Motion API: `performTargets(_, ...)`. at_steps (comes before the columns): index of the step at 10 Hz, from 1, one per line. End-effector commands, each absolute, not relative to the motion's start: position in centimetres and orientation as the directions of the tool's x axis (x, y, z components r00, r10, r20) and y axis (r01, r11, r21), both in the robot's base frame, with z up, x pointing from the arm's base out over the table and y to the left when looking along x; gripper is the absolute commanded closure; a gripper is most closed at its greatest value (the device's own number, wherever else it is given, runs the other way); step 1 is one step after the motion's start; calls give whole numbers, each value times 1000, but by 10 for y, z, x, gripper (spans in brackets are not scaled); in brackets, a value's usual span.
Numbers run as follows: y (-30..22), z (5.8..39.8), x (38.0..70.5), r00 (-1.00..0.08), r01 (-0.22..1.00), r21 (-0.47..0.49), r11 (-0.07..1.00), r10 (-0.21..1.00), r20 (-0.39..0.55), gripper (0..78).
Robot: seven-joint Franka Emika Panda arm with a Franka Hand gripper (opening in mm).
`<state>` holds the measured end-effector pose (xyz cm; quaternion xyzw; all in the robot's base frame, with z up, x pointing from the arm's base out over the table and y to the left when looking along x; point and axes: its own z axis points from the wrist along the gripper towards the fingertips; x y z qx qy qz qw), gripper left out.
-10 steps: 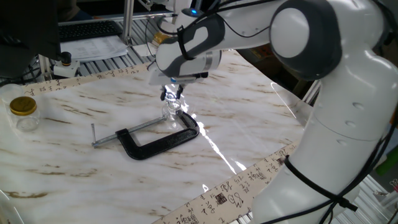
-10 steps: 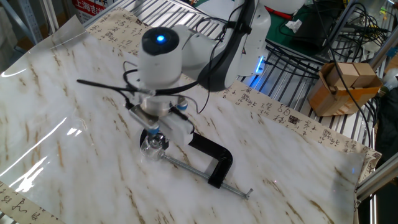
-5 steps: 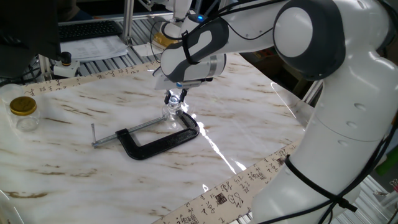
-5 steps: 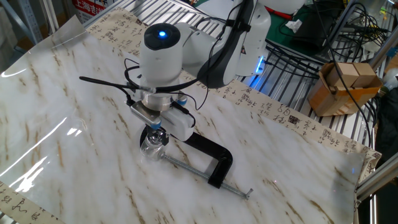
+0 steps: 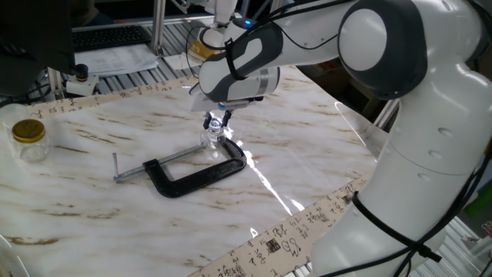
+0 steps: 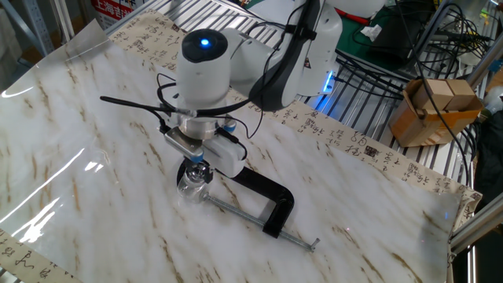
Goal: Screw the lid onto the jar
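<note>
Marble table (image 5: 323, 146) | hand (image 5: 214, 121) pinching lid (image 6: 200, 170) atop jar (image 5: 211, 139) | jar contents unclear

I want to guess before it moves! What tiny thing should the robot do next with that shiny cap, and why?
Probably a small twist of the wrist. The pincer sits right over the tiny jar, seemingly closed on the lid on the jar's mouth beside the black clamp. With the cap apparently seated, turning should tighten it, though the threads are too small to see.
</note>
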<state>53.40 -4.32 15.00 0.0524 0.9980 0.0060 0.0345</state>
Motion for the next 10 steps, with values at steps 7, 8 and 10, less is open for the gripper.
performTargets(7, -49, 152, 543, -992, 102, 17, 995, 103, -77, 761)
performTargets(8, -49, 152, 544, -992, 103, 17, 995, 104, -76, 761)
performTargets(10, -49, 151, 544, -991, 108, 21, 994, 110, -74, 761)
